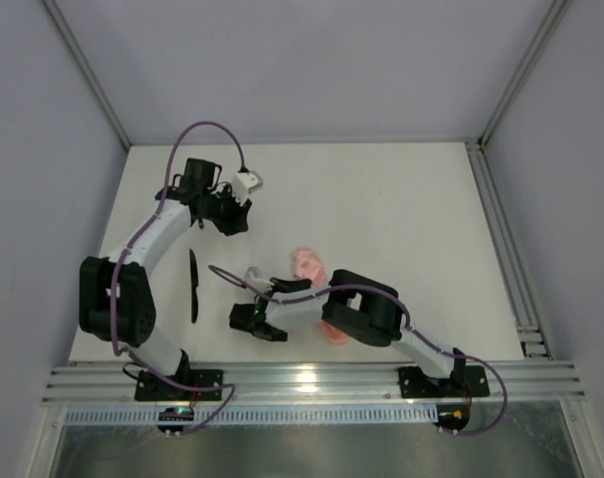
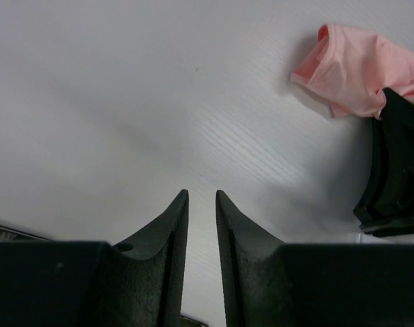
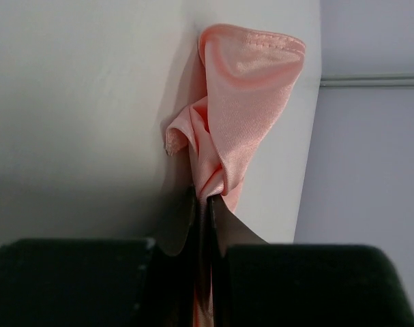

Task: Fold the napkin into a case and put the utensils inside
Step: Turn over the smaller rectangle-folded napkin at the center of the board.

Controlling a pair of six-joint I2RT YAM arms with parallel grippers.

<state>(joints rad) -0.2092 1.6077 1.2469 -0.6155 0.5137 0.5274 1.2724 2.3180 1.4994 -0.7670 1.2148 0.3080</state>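
**Right gripper clamps the bunched napkin; a utensil lies to the left**

The napkin [image 1: 309, 264] is not flat and it is not a case. It is gathered into a crumpled bundle near the middle of the white table [image 1: 401, 199]. The right gripper [image 3: 203, 199] is closed tightly on it. In the right wrist view the pink cloth comes out from between the two fingers and rises straight ahead of them, so its long axis follows the line of the fingers. The free end is a rounded fold with a stitched hem, and it points away from the gripper. A small corner hangs out on the left side.

From above, pink cloth shows on the far side of the right arm and again on the near side. The bundle therefore runs roughly from far to near under the arm, and the arm hides its middle part.

The left gripper [image 2: 201, 194] is at the far left of the table, well apart from the napkin. Its fingers stand a little apart with only a narrow gap, and there is nothing between them.

One utensil [image 1: 194, 286] lies on the table between the two arms, with its long axis running from far to near. I see no second utensil beside it. I cannot tell which end of the piece is the handle.
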